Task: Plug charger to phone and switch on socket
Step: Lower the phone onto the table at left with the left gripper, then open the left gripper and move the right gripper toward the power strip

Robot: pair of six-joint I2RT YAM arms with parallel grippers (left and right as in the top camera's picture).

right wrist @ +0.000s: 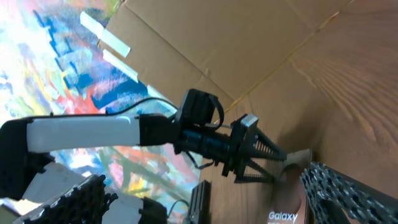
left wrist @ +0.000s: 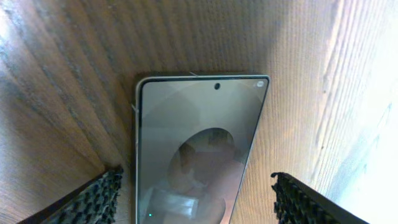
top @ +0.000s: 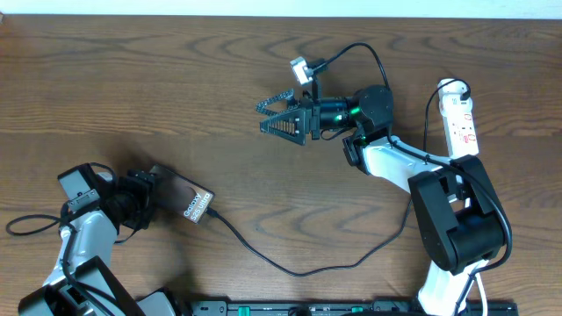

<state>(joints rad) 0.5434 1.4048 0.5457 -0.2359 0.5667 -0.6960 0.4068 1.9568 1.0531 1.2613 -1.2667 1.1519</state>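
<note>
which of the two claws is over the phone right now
The left claw, at the lower-left of the overhead view: its open fingers straddle the flat brown-bronze phone. The right claw is open too, but well away from it, holding nothing.

Phone (top: 184, 198): brown slab, white lettering, flat, lower left. Charger (top: 303, 274): thin black cable, tip meeting phone's right end. Socket (top: 459, 118): white strip, far right.

The flat brown-bronze phone slab (top: 186, 202) carries white lettering. The thin charger cable (top: 303, 273) is black; the elongated power strip (top: 461, 114) is white with red marks — the wooden table (top: 132, 79) dark brown, grain-streaked.
</note>
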